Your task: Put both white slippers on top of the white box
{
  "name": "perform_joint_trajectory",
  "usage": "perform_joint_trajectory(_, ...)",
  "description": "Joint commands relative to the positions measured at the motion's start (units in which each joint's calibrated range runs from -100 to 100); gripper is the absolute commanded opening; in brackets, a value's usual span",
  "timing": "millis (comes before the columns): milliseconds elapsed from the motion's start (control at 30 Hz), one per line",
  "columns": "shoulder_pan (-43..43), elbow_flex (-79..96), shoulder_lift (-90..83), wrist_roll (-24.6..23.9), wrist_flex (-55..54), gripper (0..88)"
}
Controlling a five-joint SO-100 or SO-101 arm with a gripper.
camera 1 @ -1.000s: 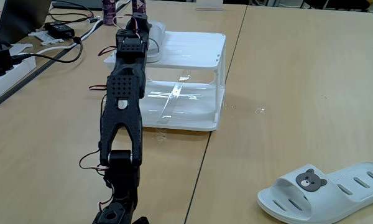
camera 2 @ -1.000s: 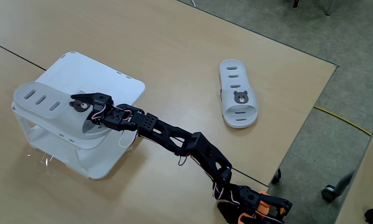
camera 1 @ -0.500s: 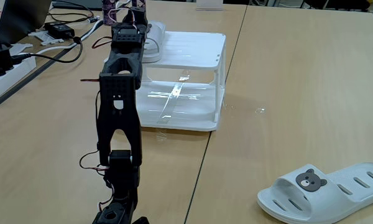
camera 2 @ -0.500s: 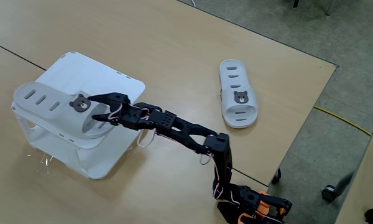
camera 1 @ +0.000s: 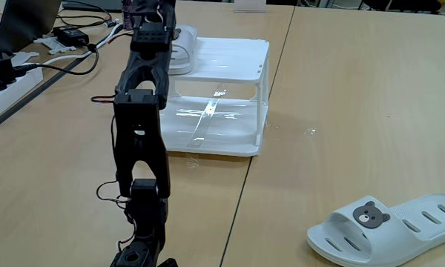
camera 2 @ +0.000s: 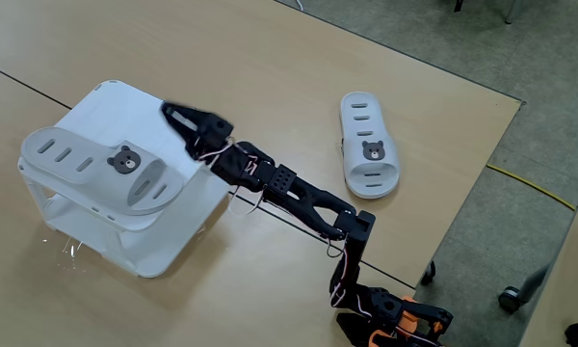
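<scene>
in a fixed view from above, the black arm reaches from its base at the lower right across the wooden worktop [camera 2: 270, 58], and the jaws [camera 2: 178, 120] hang above the white box [camera 2: 188, 127], over the right part of its glossy top. the jaws are shut with nothing between them. just to the left of the jaws and below them, one white slipper [camera 2: 101, 172] lies flat on the box top, touching it, its bear badge facing up and its slotted end pointing away from the jaws toward the left edge of the box; the jaws are clear of it. well to the right of the jaws, the other white slipper [camera 2: 369, 145] lies on the bare worktop, badge up, apart from the box. in a fixed view from low at the arm's base, the jaws sit at the top edge and are mostly hidden by the arm, with the slipper on the box [camera 1: 184, 50] just to their right, and the second slipper [camera 1: 389, 228] far off at the lower right. cables and a power strip [camera 1: 7, 78] lie left of the arm.
</scene>
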Motion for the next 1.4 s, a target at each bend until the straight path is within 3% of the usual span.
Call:
perform_joint_trajectory(0, 2.52, 0.19, -5.6, 0.42, -25.24, 0.8)
perform_joint_trajectory(133, 4.25, 13.82, -16.04, 0.42, -41.03, 0.8)
perform_joint_trajectory(267, 4.49, 42.14, -34.21, 0.42, -42.41, 0.8)
perform_joint_trajectory(400, 4.41, 77.33, -48.85, 0.42, -53.8, 0.8)
perform_joint_trajectory(600, 4.25, 98.16, -50.03, 0.42, -55.35, 0.8)
perform_joint_trajectory(900, 11.56, 102.76, -15.36, 0.42, -71.14, 0.8)
perform_joint_trajectory(1133, 31.14, 103.4, 7.61, 0.42, -80.37, 0.8)
perform_joint_trajectory(1367, 52.52, 102.86, 17.12, 0.42, -84.34, 0.8)
